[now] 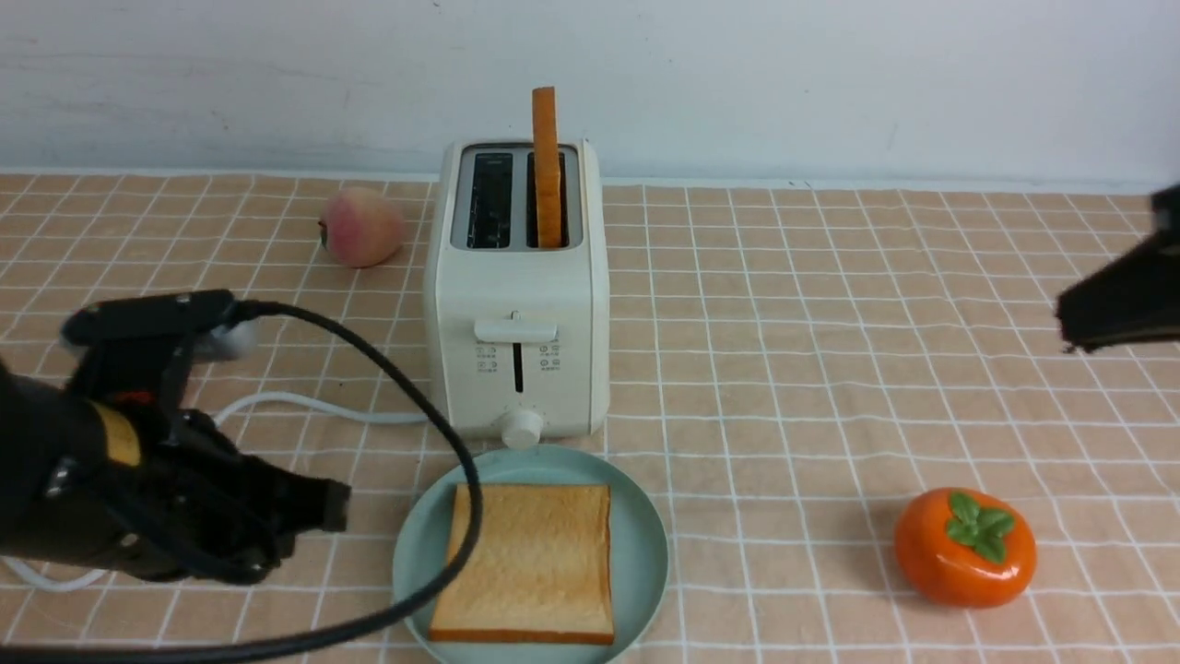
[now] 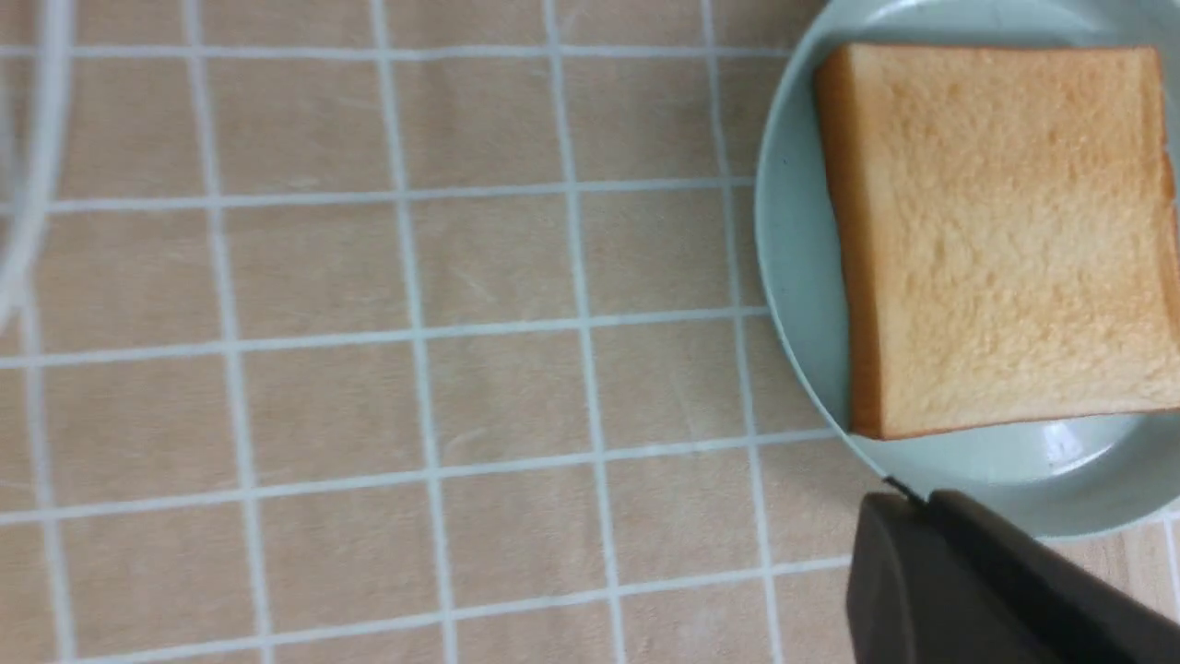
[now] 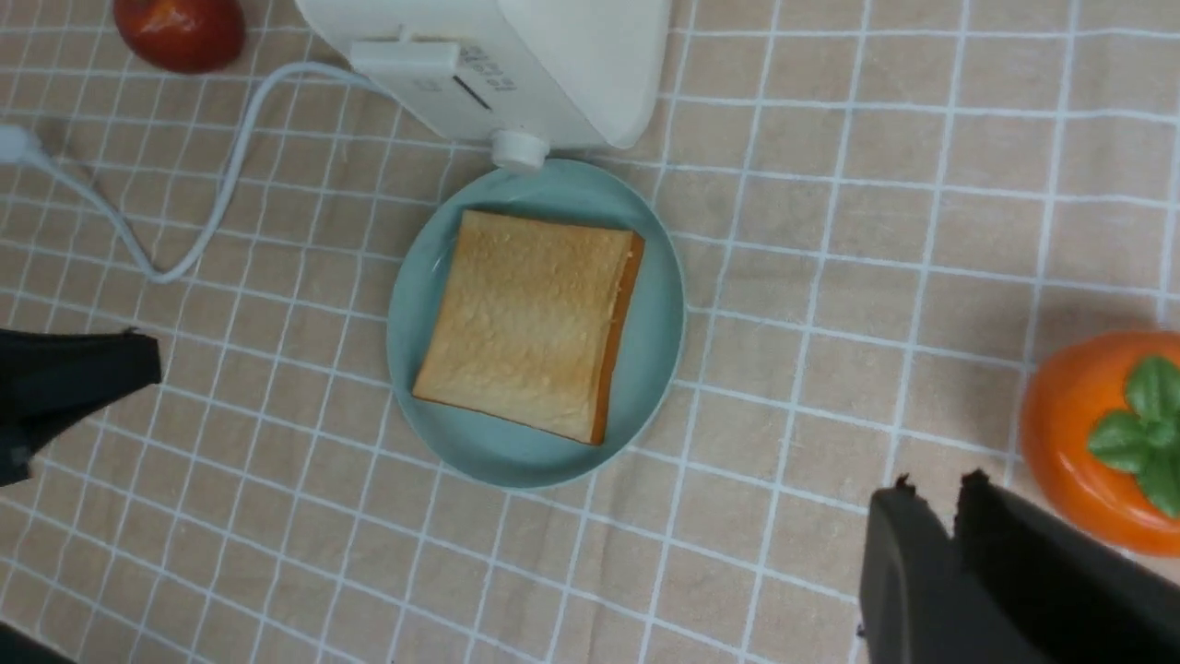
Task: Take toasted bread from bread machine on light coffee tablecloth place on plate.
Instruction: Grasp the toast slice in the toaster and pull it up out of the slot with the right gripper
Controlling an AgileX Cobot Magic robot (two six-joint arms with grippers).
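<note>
1. front view showed the light coffee tablecloth spread over the whole working surface, up to the pale wall.
2. the bread machine stood upright in the middle, towards the wall, with its lever and knob facing the camera.
3. the plate lay just in front of the bread machine, its far rim right by the knob.
4. a flat toast slice lay on the plate, pale face up.
5. an upright toast slice stood on edge in the bread machine's right-hand slot, its upper part rising above the top.
6. an orange persimmon sat on the cloth to the right, well apart from the plate. a peach sat left of the bread machine.
7. a white cord ran leftwards from the bread machine. a black cable from the left arm crossed in front of the plate's left part.
8. the left end effector hung low, just left of the plate. it was clenched and empty, and the left wrist view showed its fingers pressed together.
9. the right end effector was at the far right. in the right wrist view its fingertips stood slightly parted, grasping nothing.
</note>
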